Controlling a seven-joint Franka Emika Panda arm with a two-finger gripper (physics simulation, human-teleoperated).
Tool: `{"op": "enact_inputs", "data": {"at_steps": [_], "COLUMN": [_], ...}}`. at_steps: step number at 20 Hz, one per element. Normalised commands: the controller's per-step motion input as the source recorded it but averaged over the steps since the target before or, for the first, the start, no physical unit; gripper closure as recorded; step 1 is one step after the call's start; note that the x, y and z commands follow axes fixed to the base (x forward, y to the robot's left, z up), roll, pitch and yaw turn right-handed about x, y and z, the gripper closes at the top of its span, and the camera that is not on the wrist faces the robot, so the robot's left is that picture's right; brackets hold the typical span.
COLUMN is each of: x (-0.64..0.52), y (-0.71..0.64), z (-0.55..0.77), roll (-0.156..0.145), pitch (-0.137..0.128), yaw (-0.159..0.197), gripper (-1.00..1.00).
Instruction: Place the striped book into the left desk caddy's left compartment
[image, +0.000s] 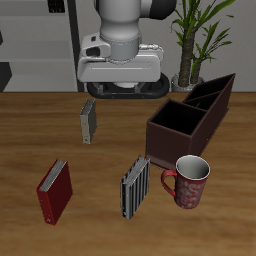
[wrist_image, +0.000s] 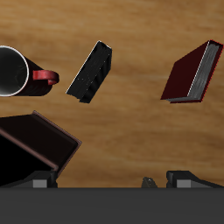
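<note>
Claw (image: 128, 92) hung high above the counter (image: 30, 140), well back from the front edge, touching nothing. Fingertips mostly hidden under the arm's white housing in the exterior view, and barely showing as dark stubs (wrist_image: 179, 179) in the wrist view; could not tell whether spread or closed. Nothing seen between them.

Striped book (image: 136, 187) lay on the wood well forward of the claw, almost straight ahead of it, untouched and free. Seen in the wrist view (wrist_image: 91, 72) as a dark slab set at a slant, with bare wood all around it.

Left desk caddy (image: 190, 122) stood beside and slightly forward of the claw, open-topped, dividers visible, running at an angle toward the back of the counter. One dark corner of it (wrist_image: 39, 149) showed close under the claw in the wrist view. A second box of the same colour appeared to adjoin it farther back; boundary between the two hard to make out.

Mug (image: 188, 182), red with a pale patterned band, stood just beside the striped book, in front of the caddy's near end. Red book (image: 55, 191) lay forward and off to the other side, well apart from the striped one. Small grey book (image: 88, 121) stood upright just below and beside the claw. Potted plant (image: 192, 40) behind the caddies.
</note>
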Motion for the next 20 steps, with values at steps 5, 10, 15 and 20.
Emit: {"op": "enact_inputs", "data": {"at_steps": [5,10,15,20], "x": [0.46,0.33,0.27,0.13], "y": [0.0,-0.05,-0.05,0.09], "z": [0.01,-0.07,-0.2,-0.22], "roll": [0.02,-0.027,-0.055,-0.003], "pitch": [-0.045,-0.047,-0.04,-0.014], "yaw": [-0.013,-0.043,-0.085,-0.036], "gripper": [-1.0,-1.0,-1.0,-1.0]}}
